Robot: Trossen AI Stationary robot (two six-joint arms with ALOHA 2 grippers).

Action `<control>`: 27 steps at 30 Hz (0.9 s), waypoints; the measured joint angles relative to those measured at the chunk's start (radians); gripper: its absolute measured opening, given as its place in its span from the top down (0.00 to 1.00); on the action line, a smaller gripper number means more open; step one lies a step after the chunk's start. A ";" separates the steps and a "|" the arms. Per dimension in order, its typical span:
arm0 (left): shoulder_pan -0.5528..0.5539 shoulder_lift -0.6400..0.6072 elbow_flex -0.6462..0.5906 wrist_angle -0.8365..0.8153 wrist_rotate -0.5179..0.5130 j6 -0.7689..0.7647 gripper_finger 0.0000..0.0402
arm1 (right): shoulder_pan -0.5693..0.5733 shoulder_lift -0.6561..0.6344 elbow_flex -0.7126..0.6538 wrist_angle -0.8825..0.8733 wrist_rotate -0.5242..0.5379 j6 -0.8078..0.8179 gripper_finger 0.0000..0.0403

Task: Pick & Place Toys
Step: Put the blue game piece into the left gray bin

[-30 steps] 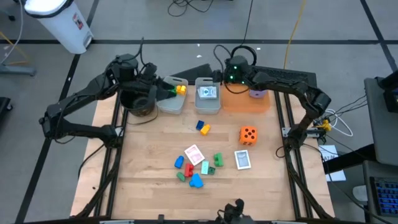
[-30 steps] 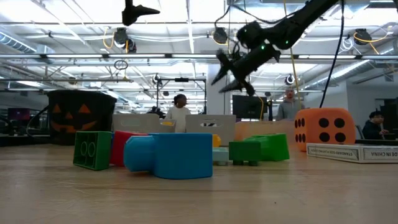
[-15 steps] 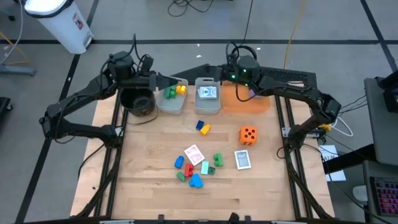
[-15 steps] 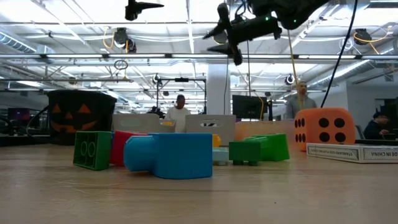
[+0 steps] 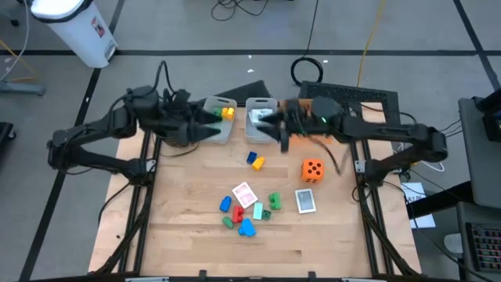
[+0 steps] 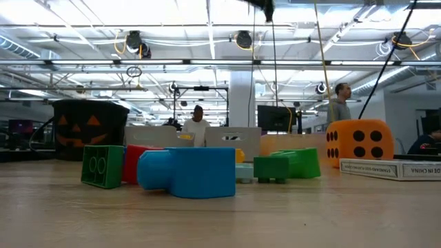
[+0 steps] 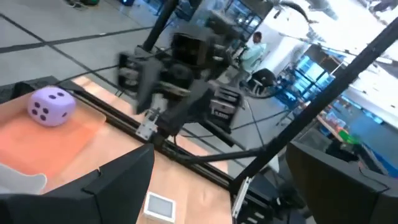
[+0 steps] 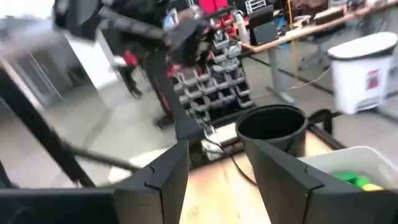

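Wooden tabletop (image 5: 188, 235) carries a scatter of toys in the high view: an orange die (image 5: 312, 169) sits right of centre, a card (image 5: 305, 200) lies just below it, and another card (image 5: 244, 193) rests among a cluster of blocks (image 5: 247, 215) in blue, green and red near the middle. A blue and yellow pair of blocks (image 5: 255, 161) lies apart, closer to the bins. Along the far edge stand two clear bins: the left bin (image 5: 217, 129) holds green and yellow blocks (image 5: 224, 113), and the middle bin (image 5: 262, 125) holds a card. The purple die (image 7: 52, 106) lies on the orange tray (image 7: 43, 140) in the left wrist view.

The left hand (image 5: 210, 130) hovers over the left bin, its fingers spread wide and empty. The right hand (image 5: 270, 125) hangs over the middle bin, reaching in from the right; its fingers (image 8: 273, 177) stand partly apart with nothing between them. The black pot (image 8: 272, 127) shows beyond them in the right wrist view, beside the bin with the green and yellow blocks.

From the low view, a green block (image 6: 103, 166), a red one and a large blue block (image 6: 187, 171) stand in front, with more green blocks (image 6: 287, 165) and the orange die farther right. People show in the room behind.
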 joint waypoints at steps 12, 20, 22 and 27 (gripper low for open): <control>-0.281 -0.007 -0.178 0.152 -0.167 0.008 0.07 | 0.372 -0.103 0.001 -0.413 0.431 -0.098 0.59; -0.371 -0.005 -0.262 0.006 -0.303 -0.007 0.07 | 0.464 -0.059 0.000 -0.634 0.548 0.070 0.59; -0.387 0.012 -0.274 -0.043 -0.293 0.002 0.07 | 0.465 -0.051 0.000 -0.636 0.549 0.097 0.59; -0.432 0.074 -0.279 -0.208 -0.278 -0.012 0.07 | 0.464 -0.044 0.000 -0.640 0.547 0.119 0.59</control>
